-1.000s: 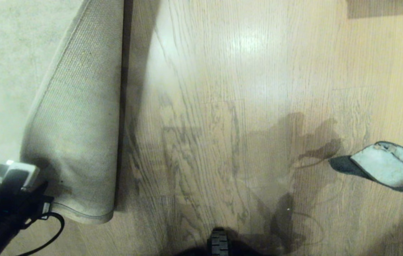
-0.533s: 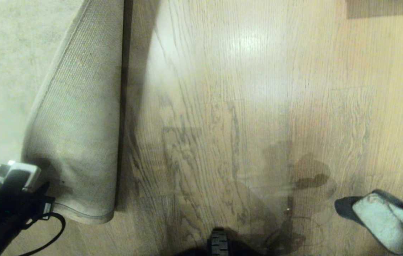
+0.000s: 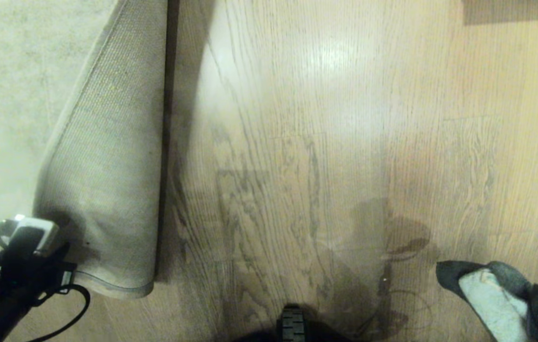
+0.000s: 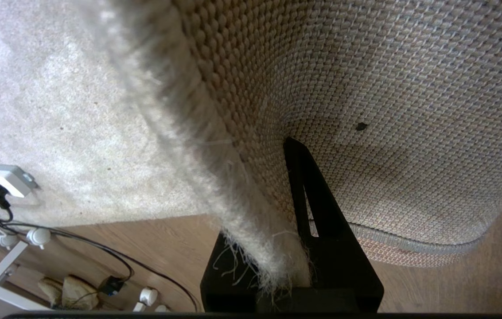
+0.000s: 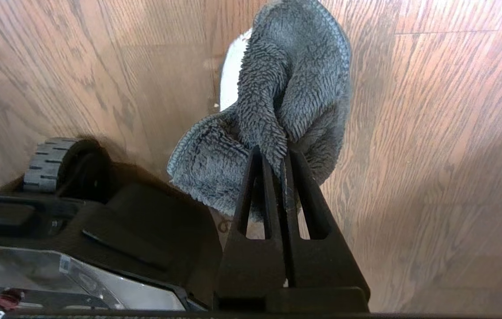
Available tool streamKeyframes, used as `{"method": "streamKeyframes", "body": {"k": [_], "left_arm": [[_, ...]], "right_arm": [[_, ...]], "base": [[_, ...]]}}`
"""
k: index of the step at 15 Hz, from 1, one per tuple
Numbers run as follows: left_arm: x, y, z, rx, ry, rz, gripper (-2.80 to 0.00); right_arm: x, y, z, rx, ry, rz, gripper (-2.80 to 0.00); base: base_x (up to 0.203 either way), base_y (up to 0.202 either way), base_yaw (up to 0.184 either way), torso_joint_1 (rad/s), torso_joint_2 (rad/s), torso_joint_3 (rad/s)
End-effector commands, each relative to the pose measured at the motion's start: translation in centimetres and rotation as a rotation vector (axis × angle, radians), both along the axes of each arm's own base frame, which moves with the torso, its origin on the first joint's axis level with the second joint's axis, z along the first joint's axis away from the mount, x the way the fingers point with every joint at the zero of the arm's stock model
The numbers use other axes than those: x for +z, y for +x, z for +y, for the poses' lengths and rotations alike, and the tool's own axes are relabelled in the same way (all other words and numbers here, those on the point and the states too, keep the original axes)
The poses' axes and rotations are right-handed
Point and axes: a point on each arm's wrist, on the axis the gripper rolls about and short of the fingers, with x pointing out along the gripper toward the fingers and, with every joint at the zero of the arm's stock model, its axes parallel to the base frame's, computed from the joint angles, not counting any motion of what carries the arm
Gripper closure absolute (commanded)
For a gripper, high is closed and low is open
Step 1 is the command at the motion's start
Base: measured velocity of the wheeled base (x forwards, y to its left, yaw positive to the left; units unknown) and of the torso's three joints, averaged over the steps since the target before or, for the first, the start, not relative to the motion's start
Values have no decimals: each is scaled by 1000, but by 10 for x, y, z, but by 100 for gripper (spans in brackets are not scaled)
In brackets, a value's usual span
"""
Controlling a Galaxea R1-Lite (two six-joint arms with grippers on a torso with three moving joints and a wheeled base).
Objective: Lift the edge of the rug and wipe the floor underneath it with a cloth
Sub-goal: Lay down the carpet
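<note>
We count one rug, one cloth and two grippers at work. The rug edge (image 4: 251, 221) is folded back over the pile so the coarse woven backing (image 3: 107, 180) faces up, beside the bare floor (image 3: 321, 118). It runs straight between the fingers (image 4: 317, 212) of our left gripper (image 4: 286, 248), which are clamped together on it at the lower left of the head view. The cloth (image 5: 286, 110), grey and fluffy with a whitish side, hangs above the floor at the lower right, pinched by a fold between the nearly closed fingers (image 5: 304, 195) of our right gripper (image 5: 275, 164), well apart from the rug. One wheel (image 3: 291, 325) of our base shows below.
</note>
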Motion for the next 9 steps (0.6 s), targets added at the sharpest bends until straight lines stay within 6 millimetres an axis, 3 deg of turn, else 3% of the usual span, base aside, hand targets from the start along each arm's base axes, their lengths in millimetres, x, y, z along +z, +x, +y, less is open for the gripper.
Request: {"method": "streamKeyframes", "body": {"k": [1,4,9], "left_arm": [[4,1,0,-4,14,-38,0],[3,1,0,-2,11,-35,0],[2,2,0,1,-9,-34,0]], "right_arm": [[-3,-8,0,-12,-3,-81,0],[-5,-19,0,-24,5,-211,0],[-5,-19,0,-28,33,-213,0]], "base": [[0,0,0,0,0,0],[0,0,0,0,0,0],[0,0,0,0,0,0]]}}
